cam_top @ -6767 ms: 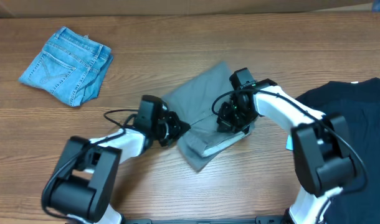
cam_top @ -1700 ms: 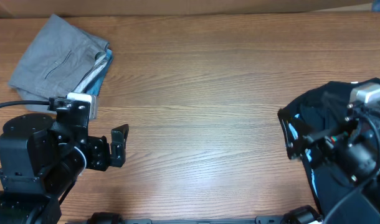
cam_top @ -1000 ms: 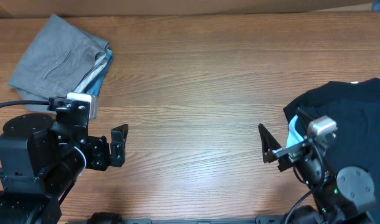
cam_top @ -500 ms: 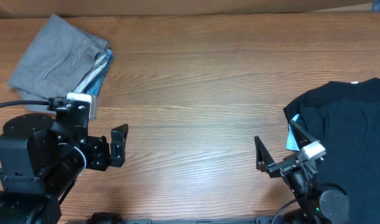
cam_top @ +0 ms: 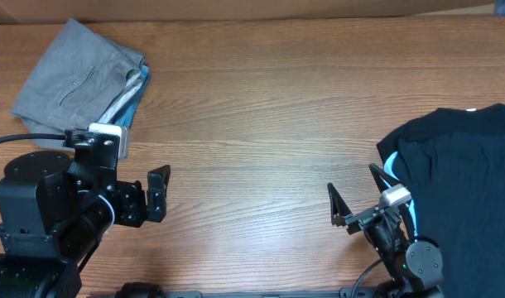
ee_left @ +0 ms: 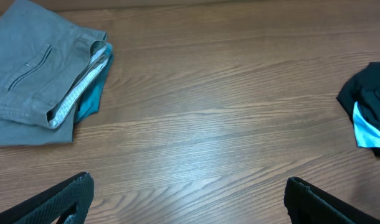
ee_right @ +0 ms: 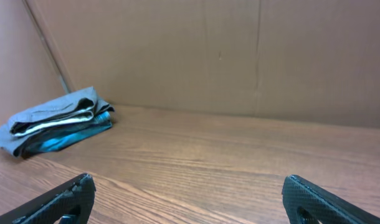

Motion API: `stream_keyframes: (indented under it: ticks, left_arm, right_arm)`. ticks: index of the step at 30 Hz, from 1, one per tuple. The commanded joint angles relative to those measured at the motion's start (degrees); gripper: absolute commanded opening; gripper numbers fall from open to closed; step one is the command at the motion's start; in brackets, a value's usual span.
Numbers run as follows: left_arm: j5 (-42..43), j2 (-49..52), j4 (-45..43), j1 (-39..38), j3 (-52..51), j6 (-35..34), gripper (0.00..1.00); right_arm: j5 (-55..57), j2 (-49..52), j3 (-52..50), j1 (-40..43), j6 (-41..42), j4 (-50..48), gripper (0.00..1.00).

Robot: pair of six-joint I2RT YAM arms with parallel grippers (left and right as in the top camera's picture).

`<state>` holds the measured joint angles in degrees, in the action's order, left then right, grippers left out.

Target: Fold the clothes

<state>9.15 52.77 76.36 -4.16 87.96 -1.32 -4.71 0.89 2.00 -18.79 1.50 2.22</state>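
**Grey shorts folded at 10 o'clock, both grippers wide open and empty**

Overhead view: the grey-khaki shorts (cam_top: 74, 79) lay folded into a compact bundle at 10 o'clock on the wooden table (cam_top: 261, 108). They sat on top of a blue denim pair (cam_top: 137, 89), of which only a narrow strip showed along the bundle's 3 o'clock edge. 1 slit pocket faced up on the top layer.

Left wrist view: the shorts (ee_left: 34, 68) appeared at 10 o'clock. The pale striped lining showed at the fold edge, and the blue denim pair (ee_left: 90, 99) peeked out below it.

Right wrist view: the same stack (ee_right: 53, 112) sat at 9 o'clock, grey over blue, in front of a brown cardboard wall (ee_right: 240, 56).

Left gripper (cam_top: 159, 194): at 8 o'clock, high above the table, near the bundle but apart from it. Its jaws were spread fully and nothing lay between them. The wrist view (ee_left: 190, 199) confirmed this, with only bare wood between the 2 fingertips.

Right gripper (cam_top: 352, 194): at 5 o'clock, jaws likewise fully apart and holding nothing. Its own view (ee_right: 190, 199) showed only table between the tips.

A black garment (cam_top: 459, 165) lay heaped at 3 to 4 o'clock, just beside the right gripper. A light blue patch (cam_top: 391, 165) showed at the garment's 9 o'clock edge.
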Motion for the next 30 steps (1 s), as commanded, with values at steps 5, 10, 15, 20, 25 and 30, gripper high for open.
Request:
stream_keyframes:
  ticks: [5,10,15,20,25,30]
  left_arm:
    - [-0.4,0.0,0.0,-0.3,0.3,-0.4,1.00]
    - [-0.4,0.0,0.0,-0.3,0.3,-0.4,1.00]
    - [-0.3,0.0,0.0,-0.3,0.3,-0.4,1.00]
    - [-0.4,0.0,0.0,-0.3,0.3,-0.4,1.00]
    - [-0.3,0.0,0.0,-0.3,0.3,-0.4,1.00]
    - [-0.4,0.0,0.0,-0.3,0.3,-0.4,1.00]
  right_arm:
    - [-0.5,-0.7,-1.6,0.3,0.2,-0.4,1.00]
    - [-0.5,-0.7,-1.6,0.3,0.2,2.1,1.00]
    - [-0.5,-0.7,-1.6,0.3,0.2,2.0,1.00]
    - [-0.5,-0.7,-1.6,0.3,0.2,2.0,1.00]
    - [-0.5,-0.7,-1.6,0.3,0.2,2.0,1.00]
    - [-0.5,-0.7,-1.6,0.3,0.2,2.0,1.00]
